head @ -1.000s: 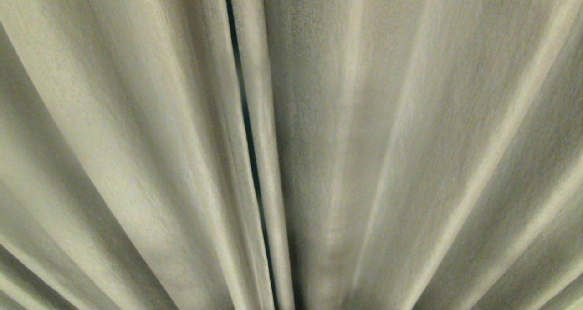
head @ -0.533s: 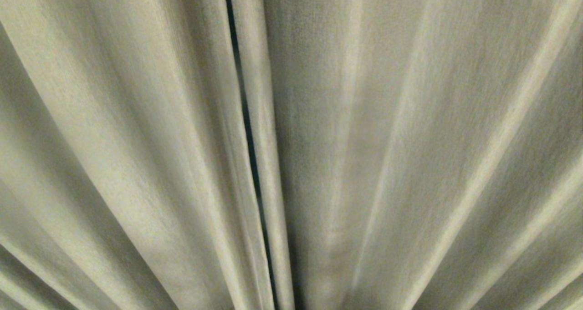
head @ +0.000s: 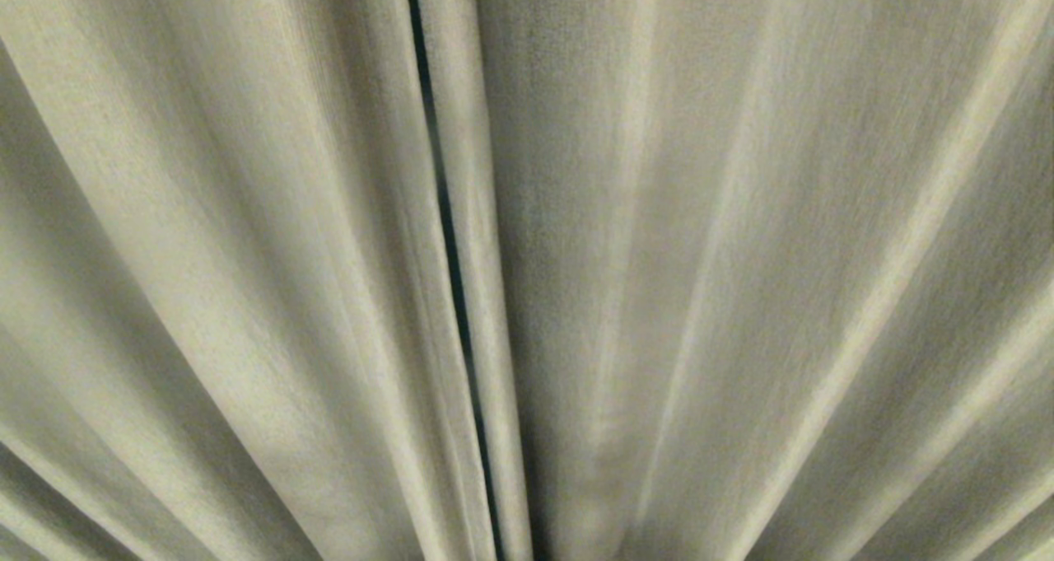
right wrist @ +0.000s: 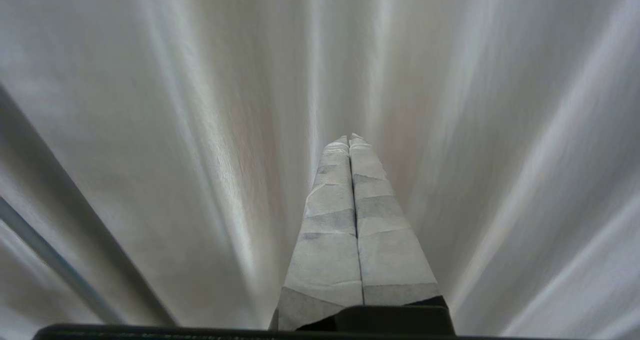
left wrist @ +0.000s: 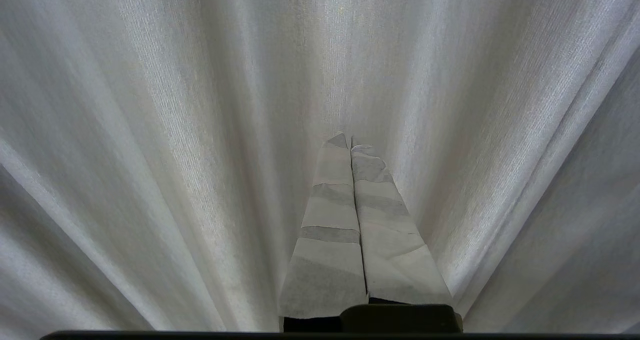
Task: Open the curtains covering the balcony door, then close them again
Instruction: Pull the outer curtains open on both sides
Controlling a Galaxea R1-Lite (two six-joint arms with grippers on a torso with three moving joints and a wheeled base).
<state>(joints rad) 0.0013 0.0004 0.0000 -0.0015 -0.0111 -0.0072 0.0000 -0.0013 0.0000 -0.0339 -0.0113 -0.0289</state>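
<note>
Both our left gripper (left wrist: 351, 141) and right gripper (right wrist: 349, 139) are closed, empty; at twelve o'clock the curtains (head: 741, 256) hang drawn, and we'd probably just push pleats without catching the seam (head: 449, 256).

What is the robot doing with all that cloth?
The robot is right up against the curtains, which are drawn shut with only a thin dark slit between the two panels. The left gripper and right gripper both point at the cloth with fingers pressed together, holding nothing. Nothing is pulled open yet.
</note>
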